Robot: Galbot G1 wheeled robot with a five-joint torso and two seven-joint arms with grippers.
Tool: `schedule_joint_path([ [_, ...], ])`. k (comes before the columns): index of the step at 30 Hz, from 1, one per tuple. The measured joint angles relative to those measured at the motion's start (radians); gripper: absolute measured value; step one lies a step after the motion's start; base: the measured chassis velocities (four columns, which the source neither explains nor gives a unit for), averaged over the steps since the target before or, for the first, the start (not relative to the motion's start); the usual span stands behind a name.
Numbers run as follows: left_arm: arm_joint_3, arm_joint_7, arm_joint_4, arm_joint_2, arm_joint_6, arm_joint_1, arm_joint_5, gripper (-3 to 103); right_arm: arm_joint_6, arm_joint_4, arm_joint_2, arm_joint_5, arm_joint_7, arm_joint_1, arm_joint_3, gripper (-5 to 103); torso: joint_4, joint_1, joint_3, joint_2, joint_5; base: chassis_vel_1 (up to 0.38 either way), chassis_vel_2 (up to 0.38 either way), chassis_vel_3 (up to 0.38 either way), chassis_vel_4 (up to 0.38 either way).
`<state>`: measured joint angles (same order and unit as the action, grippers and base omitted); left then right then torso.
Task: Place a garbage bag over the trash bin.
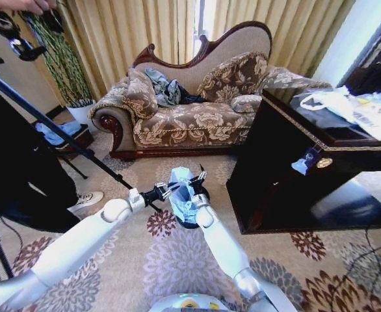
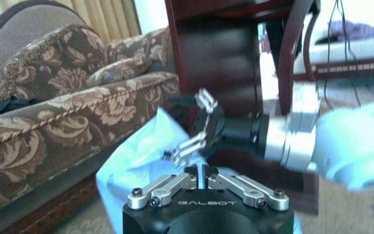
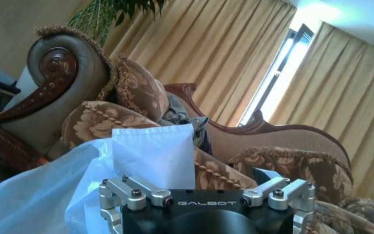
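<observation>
The garbage bag stands tall, long side up and down, over the trash bin on the carpet in front of the sofa. The left gripper pinches the bag's side, fingers closed on it. The right gripper holds the bag's far side; its fingers look wide apart.

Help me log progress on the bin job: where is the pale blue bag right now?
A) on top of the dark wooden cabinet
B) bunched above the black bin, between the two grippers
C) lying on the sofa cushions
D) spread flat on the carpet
B: in the head view the garbage bag stands bunched over the trash bin, with the left gripper and the right gripper at its sides.
</observation>
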<state>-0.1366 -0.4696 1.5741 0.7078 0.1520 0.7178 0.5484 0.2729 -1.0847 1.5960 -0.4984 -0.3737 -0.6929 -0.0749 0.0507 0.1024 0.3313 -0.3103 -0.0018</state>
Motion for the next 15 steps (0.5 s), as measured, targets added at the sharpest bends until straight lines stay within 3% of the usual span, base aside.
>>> schedule_joint_path([
  [7,-0.09,0.012,-0.145,0.06,0.029,-0.089,-0.051,6,0.004,0.006,0.009,-0.005,0.002,-0.004,0.0,100,0.0002,0.0,0.0,0.0,0.0002,0.0,0.0,0.0,0.0],
  [15,-0.126,0.024,-0.267,0.127,0.027,-0.136,-0.056,3,0.009,0.011,0.007,-0.007,0.003,-0.003,0.0,100,0.0002,0.0,0.0,0.0,0.0002,0.0,0.0,0.0,0.0],
])
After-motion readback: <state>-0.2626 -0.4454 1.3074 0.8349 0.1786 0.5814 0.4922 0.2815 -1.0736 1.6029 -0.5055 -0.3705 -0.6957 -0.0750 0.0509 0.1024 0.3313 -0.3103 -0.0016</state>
